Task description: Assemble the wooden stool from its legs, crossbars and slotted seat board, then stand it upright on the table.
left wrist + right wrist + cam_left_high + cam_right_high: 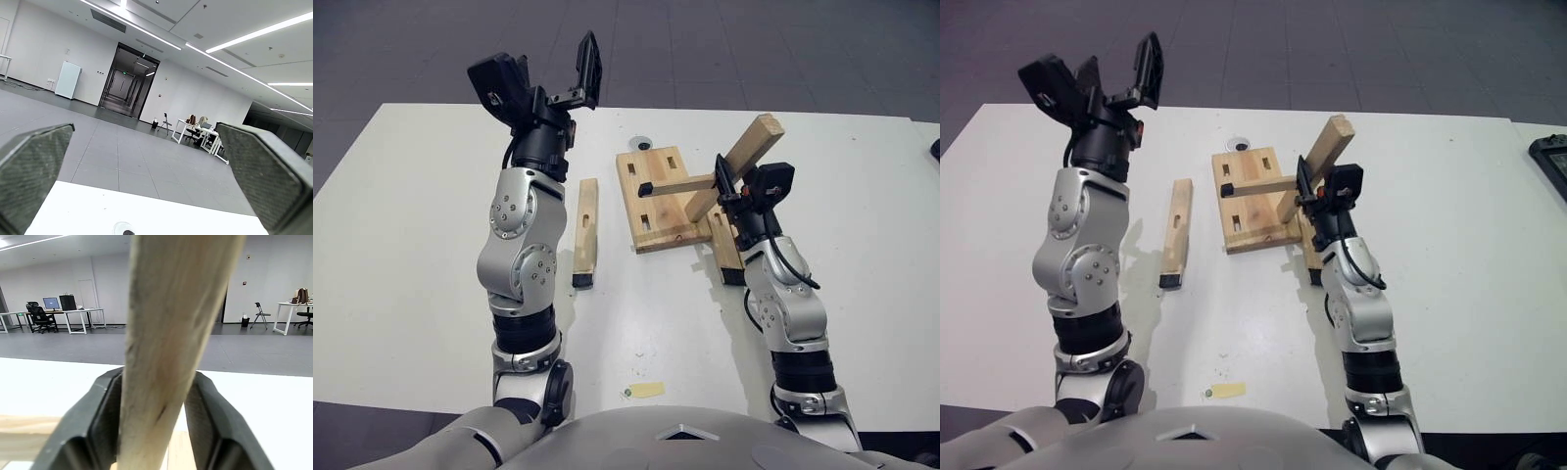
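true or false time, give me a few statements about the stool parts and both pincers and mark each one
1. The left pincer is open and empty. True.
2. The right pincer grips the seat board. False: it is shut on a tilted leg that slants up over the board.
3. A loose leg lies flat on the table between the left arm and the seat board. True.
4. The stool stands upright, finished. False: the seat board lies flat on the table, and the loose leg is not fitted.
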You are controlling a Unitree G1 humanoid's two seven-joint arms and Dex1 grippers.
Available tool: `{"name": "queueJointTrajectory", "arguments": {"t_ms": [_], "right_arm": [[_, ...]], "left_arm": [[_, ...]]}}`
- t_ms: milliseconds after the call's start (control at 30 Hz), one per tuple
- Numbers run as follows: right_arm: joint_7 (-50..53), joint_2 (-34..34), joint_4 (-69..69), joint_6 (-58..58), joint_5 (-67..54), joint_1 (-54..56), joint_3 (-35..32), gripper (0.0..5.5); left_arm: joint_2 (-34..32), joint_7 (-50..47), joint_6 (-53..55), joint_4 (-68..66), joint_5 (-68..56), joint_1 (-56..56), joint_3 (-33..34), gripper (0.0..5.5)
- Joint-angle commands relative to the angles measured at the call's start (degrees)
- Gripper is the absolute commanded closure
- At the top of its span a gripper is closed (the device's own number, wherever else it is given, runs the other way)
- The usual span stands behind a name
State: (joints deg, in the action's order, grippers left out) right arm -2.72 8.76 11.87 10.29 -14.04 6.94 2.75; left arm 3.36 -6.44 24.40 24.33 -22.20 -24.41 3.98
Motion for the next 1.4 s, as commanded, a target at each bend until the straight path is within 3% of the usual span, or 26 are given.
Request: {"name": "queueJointTrajectory", "arguments": {"t_ms": [33, 300, 500, 667, 733, 800, 900, 1067, 1400], "right_arm": [[-0.6, -0.9, -2.0, 2.3, 0.7, -1.3, -0.2, 2.78], [-2.2, -2.5, -1.5, -0.1, 0.2, 0.7, -1.7, 1.54], [-6.3, 0.0, 5.9, 2.7, -6.7, 5.9, -6.7, 0.60], [-7.5, 5.1, 14.4, 9.0, -24.6, 16.8, -17.3, 0.12], [-5.0, 8.7, 11.8, 11.0, -32.5, 23.3, -25.1, 0.12], [-5.9, 13.3, 7.2, 12.4, -32.1, 23.3, -28.4, 0.12], [-9.6, 18.3, 4.2, 15.2, -25.1, 12.2, -25.1, 0.12], [-12.6, 18.7, 3.2, 18.7, -18.2, -4.7, -19.0, 0.12], [-14.3, 16.6, 1.7, 24.1, -14.7, -9.7, -11.7, 0.12]], "left_arm": [[0.0, 0.5, -0.1, -0.5, 0.5, -0.8, -0.3, 0.10], [0.5, 1.0, -0.6, -1.3, 0.8, -1.3, -0.5, 0.10], [1.0, 0.9, -0.8, -1.0, 1.1, -0.8, -1.2, 0.10], [0.2, 0.5, -0.9, -0.5, 1.6, -0.5, -0.5, 0.10], [-1.3, 0.0, -1.0, 0.1, 2.6, -0.5, 1.0, 0.10], [-3.6, -0.4, -1.1, 0.8, 3.3, -0.8, 4.0, 0.10], [-7.5, -0.9, -0.5, 2.5, 3.3, -1.6, 9.1, 0.10], [-10.7, -2.2, 1.1, 6.2, 2.3, -0.5, 14.1, 0.10], [-6.5, -3.4, 1.2, 6.1, 3.5, 1.5, 8.9, 0.10]]}}
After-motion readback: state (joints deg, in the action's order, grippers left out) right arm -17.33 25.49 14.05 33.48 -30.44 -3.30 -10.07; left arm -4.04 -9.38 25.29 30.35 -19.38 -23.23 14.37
